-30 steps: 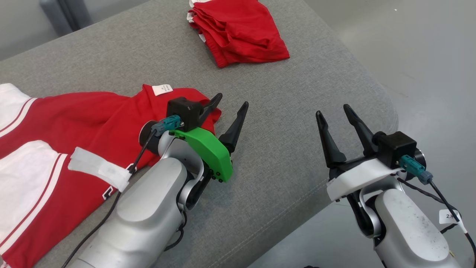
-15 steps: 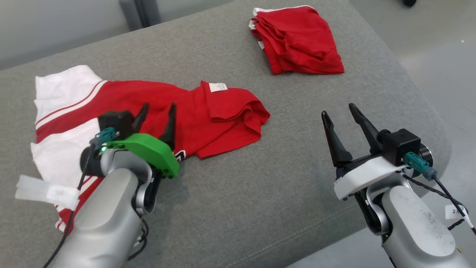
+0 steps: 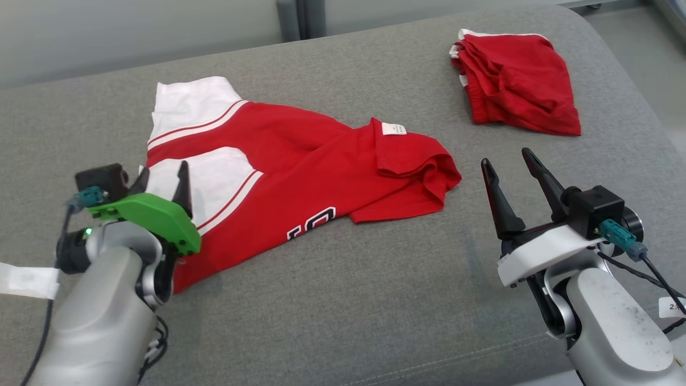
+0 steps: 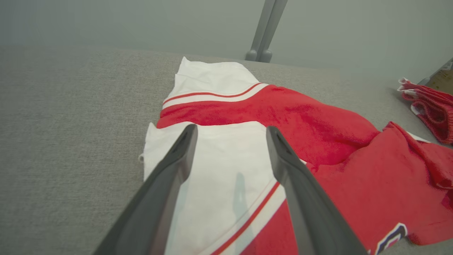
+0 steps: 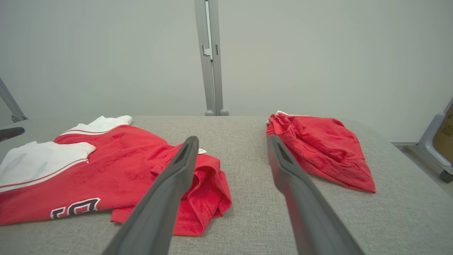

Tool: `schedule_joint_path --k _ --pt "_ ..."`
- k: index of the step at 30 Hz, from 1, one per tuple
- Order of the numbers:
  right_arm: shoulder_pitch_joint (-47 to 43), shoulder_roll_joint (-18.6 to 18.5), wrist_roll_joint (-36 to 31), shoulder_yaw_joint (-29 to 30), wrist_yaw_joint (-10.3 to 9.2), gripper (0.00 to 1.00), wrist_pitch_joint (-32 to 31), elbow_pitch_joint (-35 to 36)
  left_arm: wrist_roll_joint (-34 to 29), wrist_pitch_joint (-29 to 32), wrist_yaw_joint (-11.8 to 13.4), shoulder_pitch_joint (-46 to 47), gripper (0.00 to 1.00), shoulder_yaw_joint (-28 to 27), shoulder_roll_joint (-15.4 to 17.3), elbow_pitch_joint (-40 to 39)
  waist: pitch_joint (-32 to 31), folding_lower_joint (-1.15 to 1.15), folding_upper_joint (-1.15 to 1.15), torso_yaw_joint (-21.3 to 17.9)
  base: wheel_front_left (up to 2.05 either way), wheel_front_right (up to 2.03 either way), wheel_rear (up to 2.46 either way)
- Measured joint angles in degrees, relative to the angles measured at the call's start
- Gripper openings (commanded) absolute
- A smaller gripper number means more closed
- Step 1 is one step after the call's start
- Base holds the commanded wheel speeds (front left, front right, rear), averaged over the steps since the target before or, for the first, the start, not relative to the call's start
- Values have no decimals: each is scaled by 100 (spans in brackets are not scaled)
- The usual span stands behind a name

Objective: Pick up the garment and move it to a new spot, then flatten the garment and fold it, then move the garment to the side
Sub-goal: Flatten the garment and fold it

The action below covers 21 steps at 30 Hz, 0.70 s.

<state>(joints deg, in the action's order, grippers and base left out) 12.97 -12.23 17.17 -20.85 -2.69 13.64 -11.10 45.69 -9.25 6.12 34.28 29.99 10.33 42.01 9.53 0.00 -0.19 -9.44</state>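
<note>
In the head view the left claw point(image 3: 163, 170) is spread and holds nothing. One of its fingers is half hidden behind its black camera block, and its arm covers the garment's near corner. The garment point(image 3: 300, 177), red with white panels and thin stripes, lies loosely spread on the grey worktop point(image 3: 343, 300). It runs from under the left claw's tips to a bunched, doubled-over end just left of the right claw point(image 3: 505, 158). That end carries a small white tag point(image 3: 394, 128) too small to read, and the black-and-white lettering point(image 3: 311, 222) at the near hem is cut by a fold and illegible. The right claw is also spread and empty over bare worktop, with a folded red piece point(image 3: 517, 80) lying well beyond its tips. In the left wrist view the left claw point(image 4: 231, 129) hovers with its jaws wide over a white panel of the garment point(image 4: 318, 127), which runs out of the bottom edge. The folded red piece point(image 4: 431, 109) is clipped by the right edge. In the right wrist view the right claw point(image 5: 231, 139) has its fingers wide apart. One finger hides part of the tag and the crumpled end of the garment point(image 5: 116, 159), which the left edge crops. The folded red piece point(image 5: 318, 148) sits beyond the other finger.
</note>
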Motion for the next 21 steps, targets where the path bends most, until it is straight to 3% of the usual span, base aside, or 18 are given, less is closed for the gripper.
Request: schedule_joint_path --k 8,21 --pt "-2 -25 -51 -65 0 100 -60 163 53 341 53 365 100 -246 359 231 216 0 0 236 0 0 0" --pt "37 -120 -116 -53 -1 100 -110 324 44 583 53 701 100 -179 297 412 625 0 0 246 0 0 0"
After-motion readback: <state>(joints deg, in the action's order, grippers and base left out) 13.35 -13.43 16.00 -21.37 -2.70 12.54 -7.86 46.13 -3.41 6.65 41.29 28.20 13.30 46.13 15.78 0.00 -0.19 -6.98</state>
